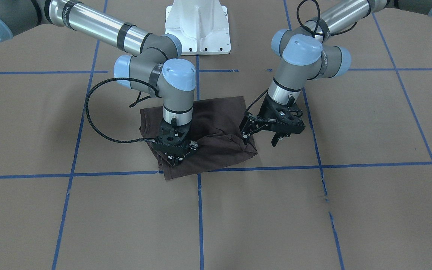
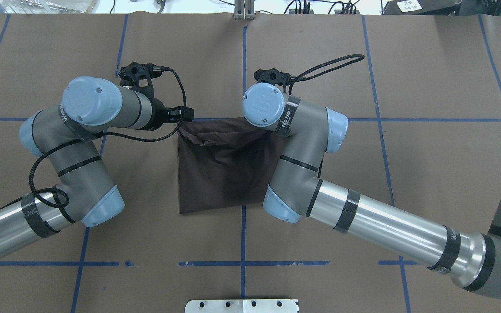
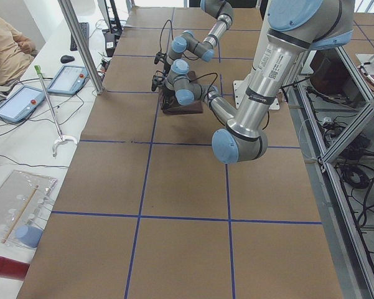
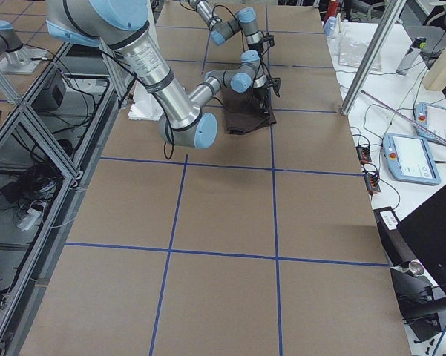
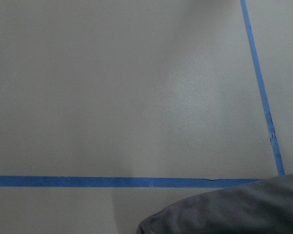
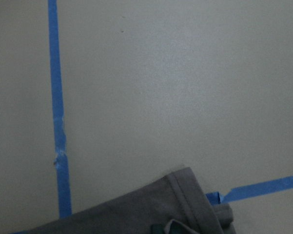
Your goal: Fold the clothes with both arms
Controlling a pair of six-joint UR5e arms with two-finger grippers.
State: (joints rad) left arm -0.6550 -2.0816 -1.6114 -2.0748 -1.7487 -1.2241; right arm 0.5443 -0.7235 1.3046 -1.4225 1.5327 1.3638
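Currently, the left gripper (image 1: 260, 141) is recorded with its jaws spread wide and tilted, at the far left corner of the T-shirt (image 1: 219, 150). One finger (image 1: 244, 138) is held above the bunched cloth of that corner. The other is held over bare table (image 1: 313, 210). Nothing is clamped between them.

The right gripper (image 1: 176, 160) is tilted down onto the far right part of the shirt, with its tips sunk against the fabric. Whether cloth is pinched cannot be told, since the tips are masked by the gripper body.

The shirt is laid folded into a rough rectangle at mid-table, on brown paper, ahead of the white pedestal (image 1: 198, 26). Its far edge is aligned along a blue tape line (image 2: 407, 119), and a wrinkled ridge is noted just inside that edge.

The left arm (image 2: 81, 165) is bent just beside the shirt's left side. The right arm (image 2: 302, 148) is bent over the shirt's right side.

In the left wrist view only a rounded grey fold is caught, low and right, beside two crossing tape lines. In the right wrist view a hemmed edge is caught along the bottom. Fingers are shown in neither.
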